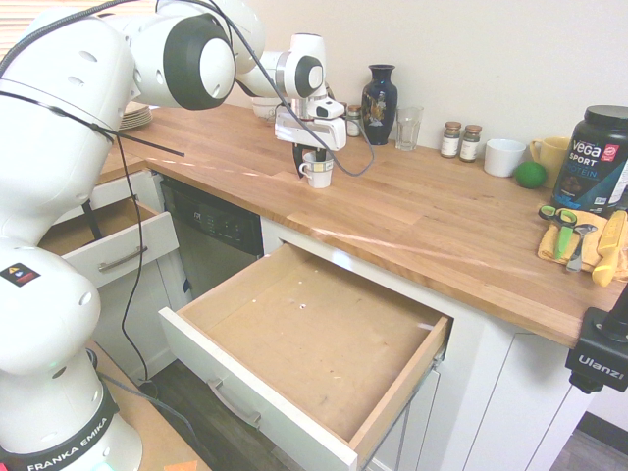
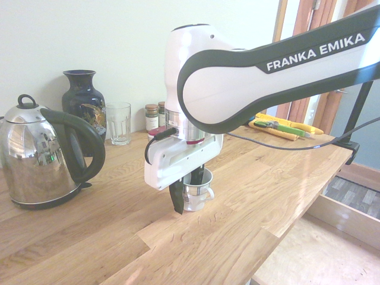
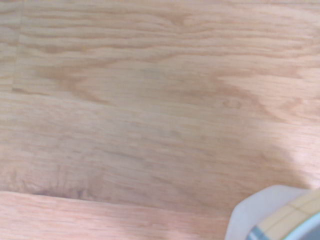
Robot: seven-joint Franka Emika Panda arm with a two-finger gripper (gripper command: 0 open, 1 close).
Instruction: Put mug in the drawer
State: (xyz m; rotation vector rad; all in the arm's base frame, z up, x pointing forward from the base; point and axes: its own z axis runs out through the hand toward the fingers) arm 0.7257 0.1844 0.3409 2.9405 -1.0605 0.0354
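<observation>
On the wooden counter [image 1: 432,206] stand three small glass jars with brown lids [image 1: 450,139], one dark blue patterned vase [image 1: 379,104], one clear ribbed drinking glass [image 1: 409,129], one shiny metal kettle with a black handle [image 2: 39,157], one round green object [image 1: 530,175] and one black tub with a printed label [image 1: 592,157]. Two white-fronted drawers [image 1: 314,339] are open.

Arm [image 2: 279,65] — "FRANKA EMIKA"; (tub [image 1: 591,162]) "Vega"
</observation>
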